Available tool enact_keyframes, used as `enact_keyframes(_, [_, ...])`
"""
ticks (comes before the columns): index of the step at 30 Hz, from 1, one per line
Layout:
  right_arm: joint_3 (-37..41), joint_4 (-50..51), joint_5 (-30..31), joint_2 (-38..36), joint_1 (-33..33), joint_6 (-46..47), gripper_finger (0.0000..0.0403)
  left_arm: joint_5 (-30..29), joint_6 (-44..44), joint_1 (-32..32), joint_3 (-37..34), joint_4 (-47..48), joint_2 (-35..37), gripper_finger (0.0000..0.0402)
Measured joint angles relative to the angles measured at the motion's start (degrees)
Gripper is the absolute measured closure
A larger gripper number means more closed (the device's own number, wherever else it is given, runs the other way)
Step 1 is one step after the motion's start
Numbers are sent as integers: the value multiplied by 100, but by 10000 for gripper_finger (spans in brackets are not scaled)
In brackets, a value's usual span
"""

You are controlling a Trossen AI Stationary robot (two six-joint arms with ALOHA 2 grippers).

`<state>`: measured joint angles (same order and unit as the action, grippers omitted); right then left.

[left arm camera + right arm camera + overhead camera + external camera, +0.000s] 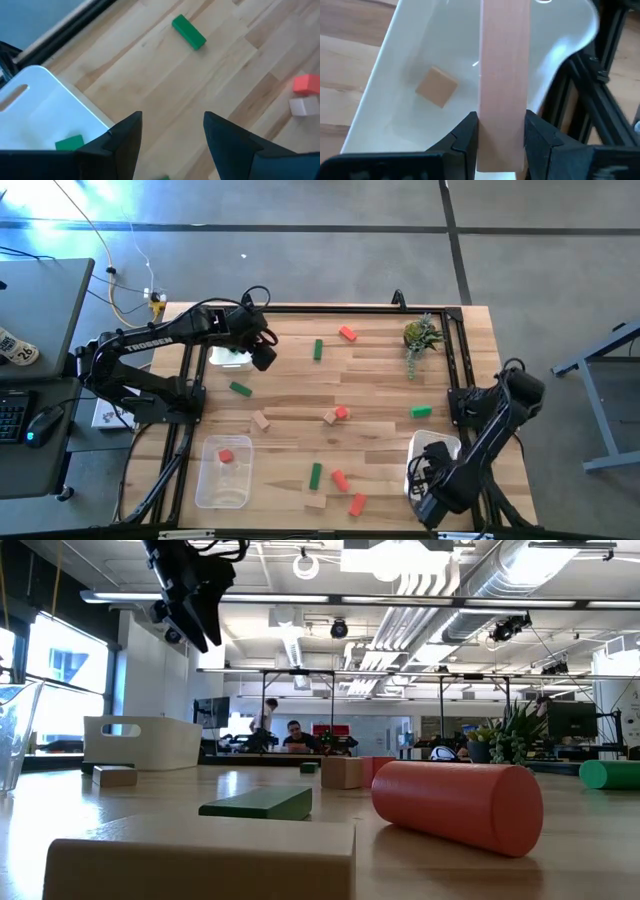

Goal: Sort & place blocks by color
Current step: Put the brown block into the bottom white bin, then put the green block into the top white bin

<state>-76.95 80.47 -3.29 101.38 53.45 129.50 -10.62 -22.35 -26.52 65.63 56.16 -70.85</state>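
Red, green and tan blocks lie scattered on the wooden table, among them a green bar (pixel 318 349) and a red one (pixel 347 333) at the far side. My left gripper (pixel 264 360) hangs open beside the far-left white tray (pixel 228 356), which holds a green block (pixel 69 142). My right gripper (pixel 428 480) is shut on a tan bar (pixel 502 65) above the near-right white tray (pixel 432 448). A tan cube (pixel 436 87) lies on that tray's floor. A clear tray (pixel 222 472) at the near left holds a red block (pixel 226 456). My right gripper pinches the tan bar's two long sides (pixel 501 145) between its two fingers, near one end. The fingers point steeply down from above and lie along the bar. The bar sticks out past the fingertips over the tray's inside; whether its far end (pixel 502 10) touches the floor I cannot tell.
A small green plant (pixel 421 335) stands at the far right. A black frame rail (pixel 600 100) runs close beside the near-right tray. Near the front edge lie a green bar (pixel 315 474), two red blocks (pixel 339 480) and a tan block (pixel 316 502).
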Motion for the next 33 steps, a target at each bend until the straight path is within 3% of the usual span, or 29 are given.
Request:
enact_keyframes(4, [0, -59, 9, 223, -5, -97, 300, 146, -18, 60, 0, 244, 0, 204])
enact_keyframes(13, [0, -18, 18, 324, -59, -239, 217, 116, -172, 539, -46, 1150, 0, 204])
enact_keyframes(19, [0, -2, 113, 310, -52, -249, 199, 112, -215, 818, -46, 1170, 0, 204])
enact_keyframes(33, [0, 504, 960, -529, -193, -250, 197, -183, -1051, 855, -46, -366, 0, 204])
